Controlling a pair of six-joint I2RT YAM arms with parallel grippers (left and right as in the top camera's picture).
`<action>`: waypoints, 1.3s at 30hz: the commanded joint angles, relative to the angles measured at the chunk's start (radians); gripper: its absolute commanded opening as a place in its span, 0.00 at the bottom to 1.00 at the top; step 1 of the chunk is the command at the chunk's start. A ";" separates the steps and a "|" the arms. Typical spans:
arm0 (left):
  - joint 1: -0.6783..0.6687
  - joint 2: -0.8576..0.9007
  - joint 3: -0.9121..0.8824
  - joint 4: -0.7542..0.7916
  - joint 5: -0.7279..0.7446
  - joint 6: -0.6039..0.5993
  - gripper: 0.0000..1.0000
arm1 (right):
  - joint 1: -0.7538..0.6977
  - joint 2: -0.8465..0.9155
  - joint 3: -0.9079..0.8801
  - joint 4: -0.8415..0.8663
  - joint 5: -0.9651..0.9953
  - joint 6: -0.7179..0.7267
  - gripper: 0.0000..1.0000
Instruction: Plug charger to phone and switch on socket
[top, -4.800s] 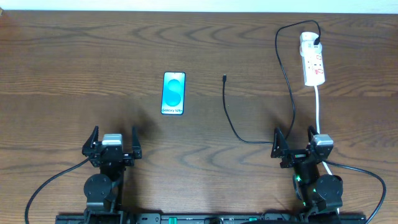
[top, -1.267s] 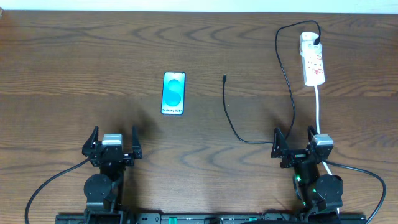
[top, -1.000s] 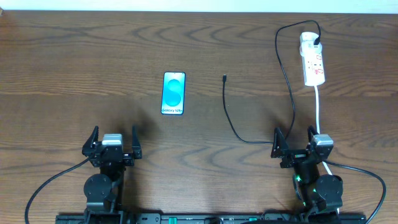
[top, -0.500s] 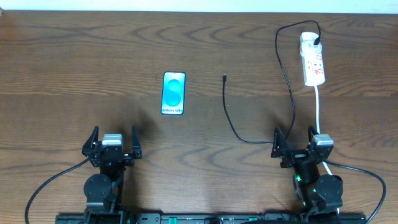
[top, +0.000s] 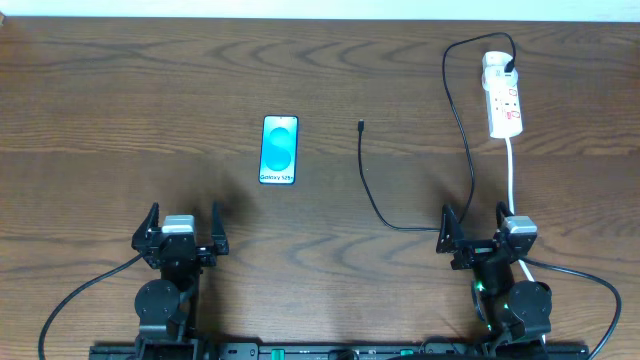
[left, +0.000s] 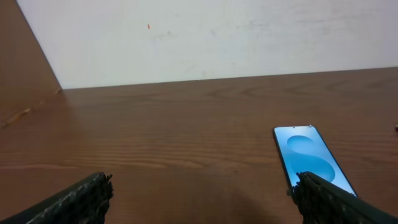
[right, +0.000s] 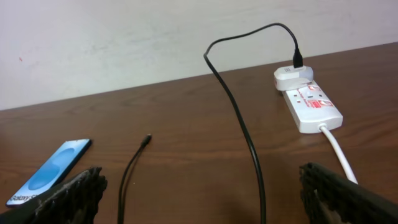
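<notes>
Both arms idle at the near edge of the dark wooden bench (top: 100, 120). The left tool (top: 184, 216) and the right tool (top: 472, 218) are spread wide and empty, exactly as seconds ago, and nothing on the bench has shifted. Ahead of the left tool, slightly to its right, lies the black-edged phone (top: 279, 149) with its blue-cyan screen. The thin black charger (top: 366, 185) cable passes the right tool's left finger. Its small connector tip (top: 360, 126) rests ahead and to the left, well apart from the phone. Farther ahead sits the white oblong socket (top: 504, 100) with red switches. The task looks unstarted.
</notes>
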 joint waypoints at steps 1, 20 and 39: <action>0.002 -0.006 -0.011 -0.027 -0.005 -0.024 0.96 | 0.005 0.000 0.001 0.009 0.012 -0.017 0.99; 0.002 0.072 0.160 -0.027 -0.005 -0.079 0.96 | 0.005 0.000 0.110 -0.024 0.017 -0.134 0.99; 0.002 0.407 0.440 -0.037 0.114 -0.111 0.96 | -0.004 0.000 0.224 -0.072 0.020 -0.138 0.99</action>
